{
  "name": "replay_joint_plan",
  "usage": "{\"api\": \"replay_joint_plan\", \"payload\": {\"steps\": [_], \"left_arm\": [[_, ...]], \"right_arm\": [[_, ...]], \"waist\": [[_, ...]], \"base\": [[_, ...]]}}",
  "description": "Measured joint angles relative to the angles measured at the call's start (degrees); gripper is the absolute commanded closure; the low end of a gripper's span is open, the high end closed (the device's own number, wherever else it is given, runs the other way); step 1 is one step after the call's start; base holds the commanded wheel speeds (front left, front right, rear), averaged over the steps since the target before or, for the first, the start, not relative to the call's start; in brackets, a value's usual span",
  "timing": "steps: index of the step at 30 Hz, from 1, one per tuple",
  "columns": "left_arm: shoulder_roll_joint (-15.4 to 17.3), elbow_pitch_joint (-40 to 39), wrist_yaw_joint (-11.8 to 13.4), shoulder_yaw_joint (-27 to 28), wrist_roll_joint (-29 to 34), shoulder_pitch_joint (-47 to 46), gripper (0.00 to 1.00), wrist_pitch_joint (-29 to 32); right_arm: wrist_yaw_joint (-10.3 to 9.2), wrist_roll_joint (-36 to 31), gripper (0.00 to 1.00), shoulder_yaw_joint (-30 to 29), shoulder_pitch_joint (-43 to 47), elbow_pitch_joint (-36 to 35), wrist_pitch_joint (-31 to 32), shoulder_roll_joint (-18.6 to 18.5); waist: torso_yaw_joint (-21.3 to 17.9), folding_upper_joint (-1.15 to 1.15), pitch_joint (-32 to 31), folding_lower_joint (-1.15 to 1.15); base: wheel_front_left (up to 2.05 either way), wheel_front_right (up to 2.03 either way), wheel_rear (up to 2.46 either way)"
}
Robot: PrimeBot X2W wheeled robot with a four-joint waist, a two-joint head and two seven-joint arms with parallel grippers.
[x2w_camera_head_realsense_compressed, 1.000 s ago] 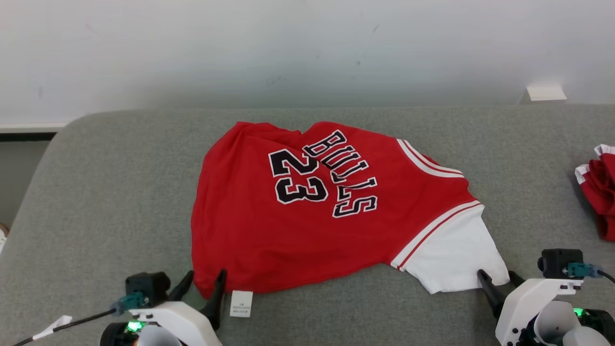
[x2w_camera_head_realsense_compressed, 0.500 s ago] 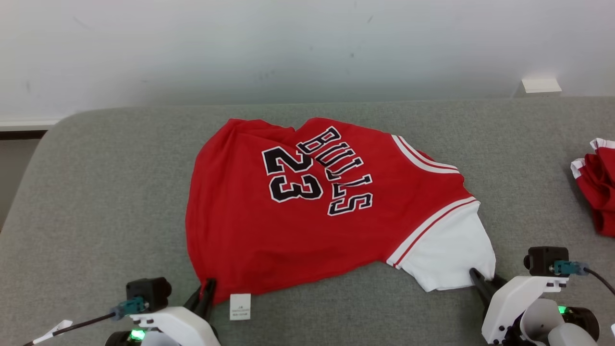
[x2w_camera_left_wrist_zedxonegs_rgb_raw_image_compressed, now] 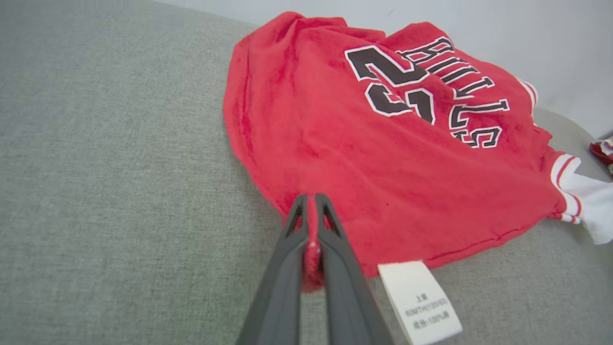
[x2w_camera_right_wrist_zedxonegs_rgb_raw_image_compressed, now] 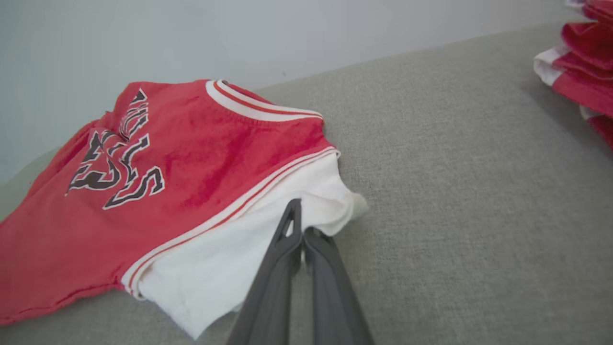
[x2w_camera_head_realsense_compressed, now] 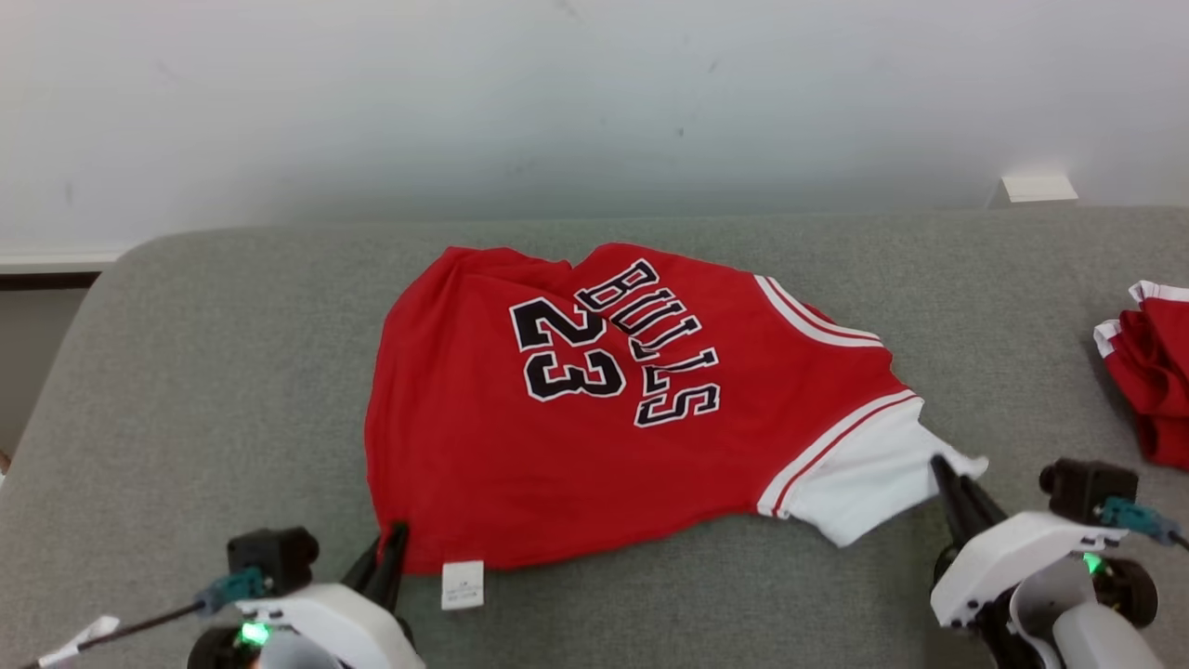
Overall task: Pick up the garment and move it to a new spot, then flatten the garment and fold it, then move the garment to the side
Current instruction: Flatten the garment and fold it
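Observation:
The garment [x2w_camera_head_realsense_compressed: 576,446] is a red jersey with black "BULLS 23" lettering and a white sleeve [x2w_camera_head_realsense_compressed: 864,483], lying rumpled in the middle of the grey cushion. My left gripper [x2w_camera_head_realsense_compressed: 395,539] is shut on its red hem corner at the near left, beside a white care label [x2w_camera_head_realsense_compressed: 462,583]. In the left wrist view the red cloth [x2w_camera_left_wrist_zedxonegs_rgb_raw_image_compressed: 383,158] is pinched between my left gripper's [x2w_camera_left_wrist_zedxonegs_rgb_raw_image_compressed: 310,203] fingers. My right gripper [x2w_camera_head_realsense_compressed: 940,465] is shut on the white sleeve's edge, and the right wrist view shows white cloth [x2w_camera_right_wrist_zedxonegs_rgb_raw_image_compressed: 249,249] pinched at my right gripper [x2w_camera_right_wrist_zedxonegs_rgb_raw_image_compressed: 299,225], slightly lifted.
A grey cushioned surface [x2w_camera_head_realsense_compressed: 204,372] carries everything, with a pale wall behind. Another red and white garment pile [x2w_camera_head_realsense_compressed: 1152,372] lies at the right edge. A small white block [x2w_camera_head_realsense_compressed: 1036,189] sits at the back right.
Both grippers have closed on the garment, the left on the red hem corner and the right on the white sleeve. The sleeve corner has lifted and bunched. The camera has shifted slightly.

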Motion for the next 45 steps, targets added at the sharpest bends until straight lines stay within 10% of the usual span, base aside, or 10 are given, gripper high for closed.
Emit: {"api": "replay_joint_plan", "payload": {"steps": [16, 32, 45], "left_arm": [[6.57, 7.62, -5.7, -2.66, 2.3, -36.78, 1.0, 7.02], [3.1, 33.6, -6.9, -5.57, 3.82, -81.84, 1.0, 0.38], [1.96, 45.47, -7.06, -6.98, 4.39, -98.59, 1.0, -6.13]], "right_arm": [[0.07, 5.36, 1.0, 8.9, -30.75, -5.73, -5.28, -8.47], [0.07, 4.75, 1.0, 12.01, -73.21, 11.8, -11.03, -10.87], [0.08, 4.74, 1.0, 15.17, -89.71, 22.16, -15.01, -10.68]], "waist": [[1.17, 0.0, 10.95, 0.01], [1.25, 0.0, 24.66, 0.02], [-0.06, 0.0, 26.79, 0.01]], "base": [[0.0, 0.0, 0.0], [0.0, 0.0, 0.0], [0.0, 0.0, 0.0]]}}
